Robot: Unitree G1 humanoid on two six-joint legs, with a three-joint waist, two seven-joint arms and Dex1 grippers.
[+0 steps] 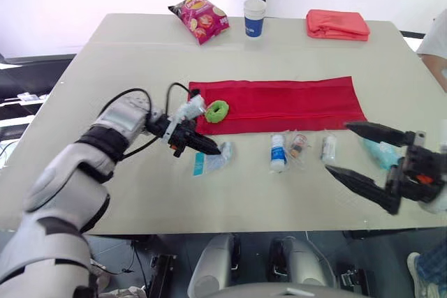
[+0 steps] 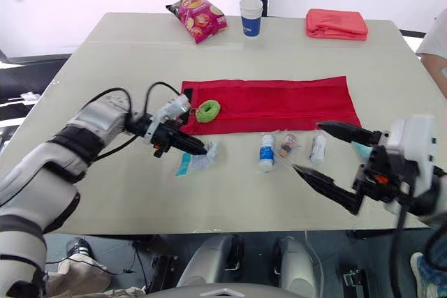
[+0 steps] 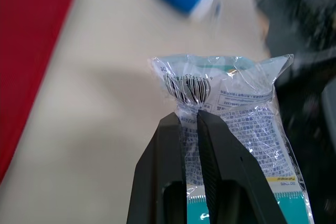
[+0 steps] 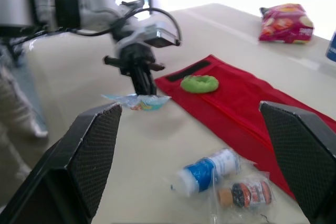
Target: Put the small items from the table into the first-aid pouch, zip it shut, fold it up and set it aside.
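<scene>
First-aid pouch point(image 1: 279, 105) lies flat and open on the table point(image 1: 105, 54).
Head views: left gripper point(image 1: 215, 148) pinches a packet point(image 1: 209, 162) just in front of the pouch; right gripper point(image 1: 338, 147) gapes wide. Left wrist: fingers point(image 3: 163, 171) clamp the packet's body along one side. Right wrist: both fingers spread far apart.

At the far side I see a pink chips bag point(image 1: 200, 17), beside it a blue-and-white paper cup point(image 1: 254, 17), then a folded coral cloth point(image 1: 337, 24).

Crisp bag point(image 1: 200, 17), far left: round red-and-yellow logo, apparently Lay's; other wording unreadable.
Clear plastic packet point(image 3: 231, 114), near left: black barcode and lines of fine blue print, none legible.
Blue-and-white bottle point(image 1: 279, 152), near centre: label print too small to read.
</scene>
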